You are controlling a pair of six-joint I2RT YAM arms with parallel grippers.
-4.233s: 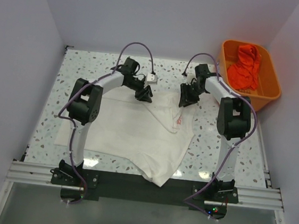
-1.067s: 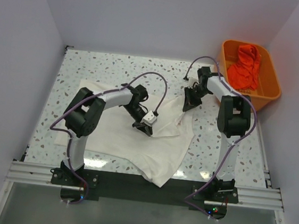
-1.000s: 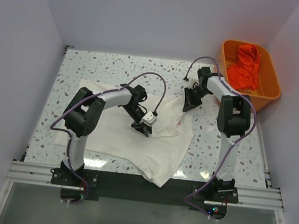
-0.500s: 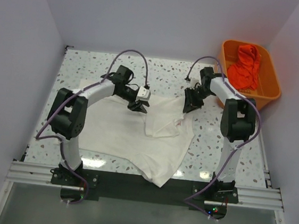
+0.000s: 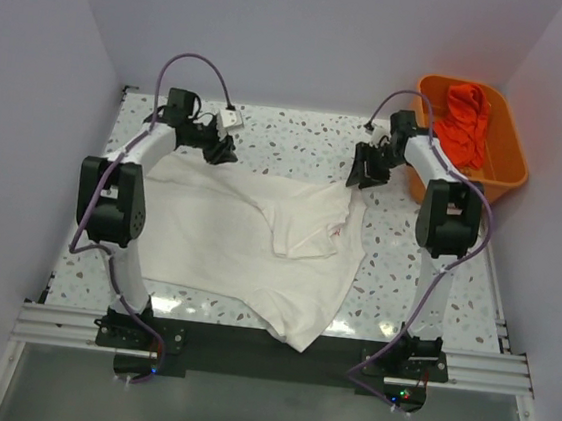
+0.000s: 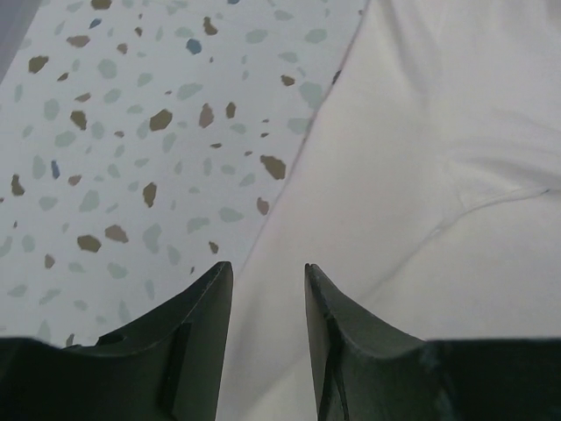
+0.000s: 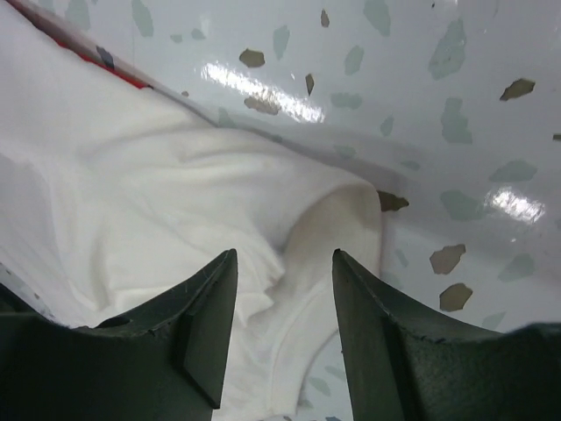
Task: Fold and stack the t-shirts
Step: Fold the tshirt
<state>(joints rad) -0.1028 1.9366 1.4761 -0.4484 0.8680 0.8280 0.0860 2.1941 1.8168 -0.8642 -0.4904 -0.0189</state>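
Observation:
A white t-shirt (image 5: 238, 236) lies spread on the speckled table, with a loose flap folded near its middle and a bit of red print (image 5: 336, 230) by its right side. My left gripper (image 5: 223, 151) hovers open over the shirt's far left edge; in the left wrist view the gripper (image 6: 267, 272) holds nothing, and the cloth (image 6: 438, 132) lies flat below it. My right gripper (image 5: 363, 174) stands open at the shirt's far right corner. Seen from the right wrist, that gripper (image 7: 285, 259) straddles a bunched hem (image 7: 342, 219) without pinching it.
An orange tub (image 5: 497, 185) at the back right holds a crumpled orange cloth (image 5: 461, 124). Walls close in the table on the left, back and right. Both arm bases sit on a black rail (image 5: 267, 348) at the near edge.
My left arm has swung from the shirt's middle out to its far left edge, with its jaws now open. My right gripper has opened and let go of the far right corner.

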